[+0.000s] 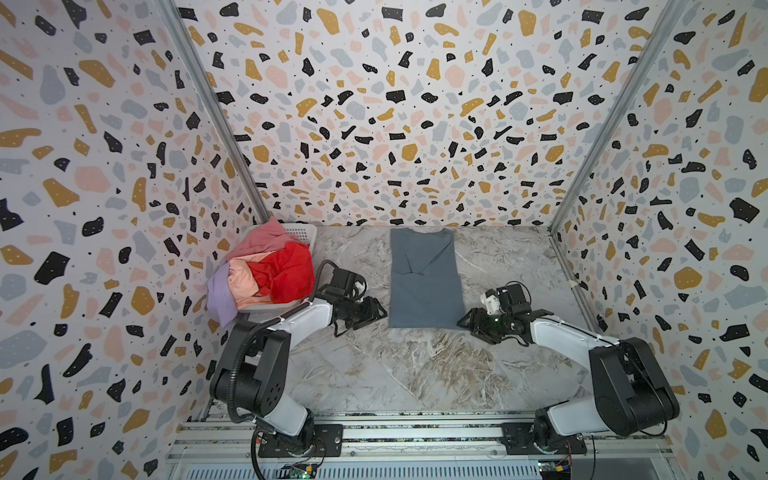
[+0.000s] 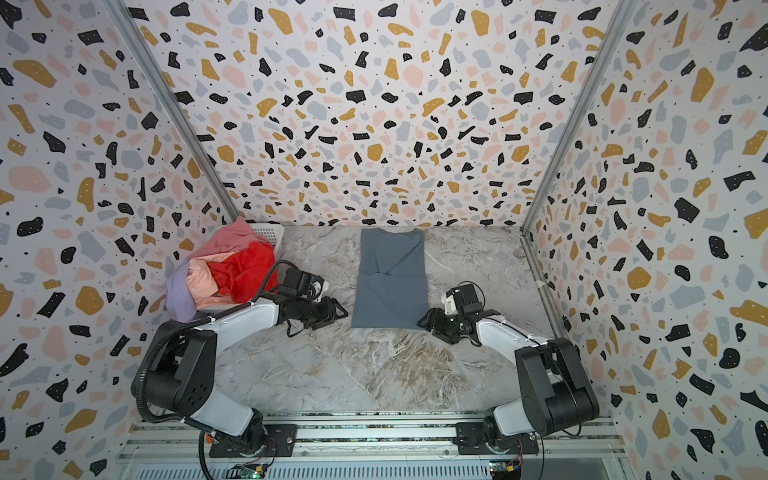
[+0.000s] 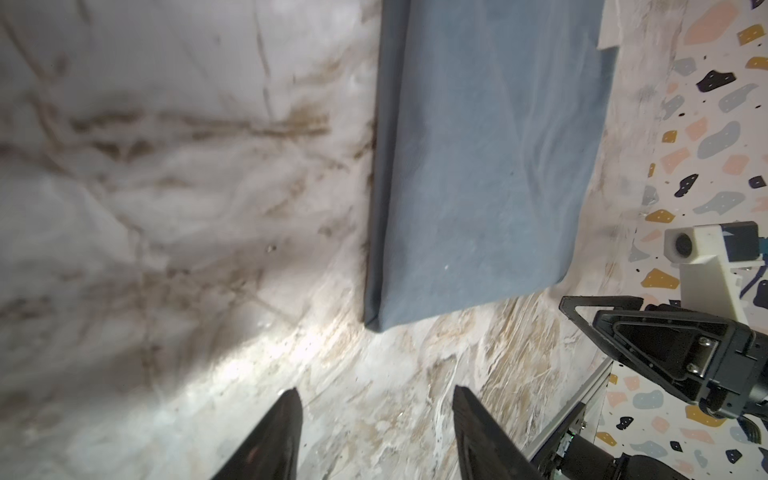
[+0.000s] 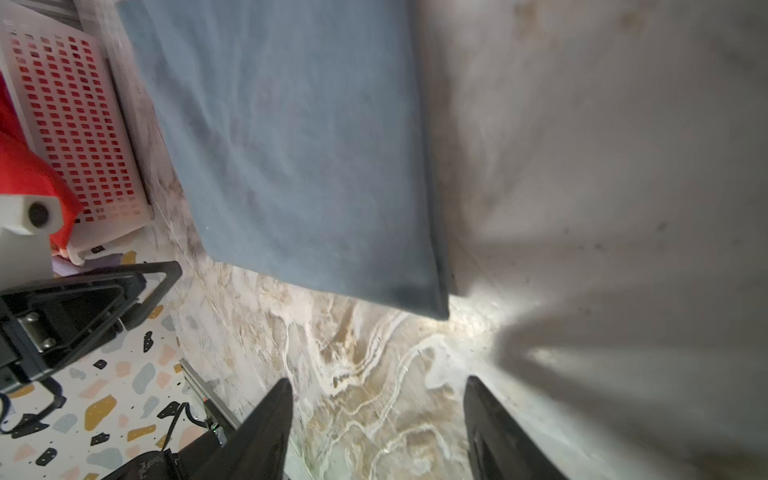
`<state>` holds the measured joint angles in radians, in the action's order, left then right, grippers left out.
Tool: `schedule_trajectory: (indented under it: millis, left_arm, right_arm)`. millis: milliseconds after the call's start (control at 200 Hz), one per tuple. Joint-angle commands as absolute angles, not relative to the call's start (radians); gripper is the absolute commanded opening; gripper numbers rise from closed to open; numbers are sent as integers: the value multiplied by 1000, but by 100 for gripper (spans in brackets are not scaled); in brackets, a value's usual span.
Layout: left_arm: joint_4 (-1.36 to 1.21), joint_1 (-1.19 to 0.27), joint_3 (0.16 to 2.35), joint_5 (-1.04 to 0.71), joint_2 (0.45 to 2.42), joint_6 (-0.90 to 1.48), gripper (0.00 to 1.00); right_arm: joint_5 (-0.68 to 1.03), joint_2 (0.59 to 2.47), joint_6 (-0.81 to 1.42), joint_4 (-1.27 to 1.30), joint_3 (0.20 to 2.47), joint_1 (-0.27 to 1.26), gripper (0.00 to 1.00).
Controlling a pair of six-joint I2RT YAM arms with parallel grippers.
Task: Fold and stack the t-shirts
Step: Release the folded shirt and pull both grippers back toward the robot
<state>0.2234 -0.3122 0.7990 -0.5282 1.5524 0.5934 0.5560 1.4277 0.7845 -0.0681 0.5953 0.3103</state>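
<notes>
The soft, limp grey-blue t-shirt [image 1: 424,286], laid between the spread, empty left gripper [image 1: 380,311] and right gripper [image 1: 463,322], is judged best pinched at the hem corner nearest each.

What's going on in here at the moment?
A slate grey-blue t-shirt lies on the table, folded into a long strip. The left end effector and right end effector sit open and empty beside its near corners, gripping nothing. The red shirt, pink shirt, peach shirt and lavender shirt are heaped unfolded in the white basket at the far left.
</notes>
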Motion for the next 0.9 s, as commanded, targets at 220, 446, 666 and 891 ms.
schedule_trajectory:
  millis: [220, 446, 666, 891]
  left_arm:
    - [-33, -350, 723, -595, 1649, 750, 59]
    - [-156, -363, 754, -639, 1769, 833, 55]
    - [-165, -385, 782, -657, 1816, 848, 30]
    - [-146, -386, 795, -645, 1782, 824, 0]
  right_arm:
    - [528, 1530, 1006, 235, 537, 350, 65]
    - [473, 1627, 1033, 277, 590, 347, 64]
    - [466, 1682, 1057, 321, 619, 345, 47]
    - [446, 1635, 961, 231, 643, 345, 3]
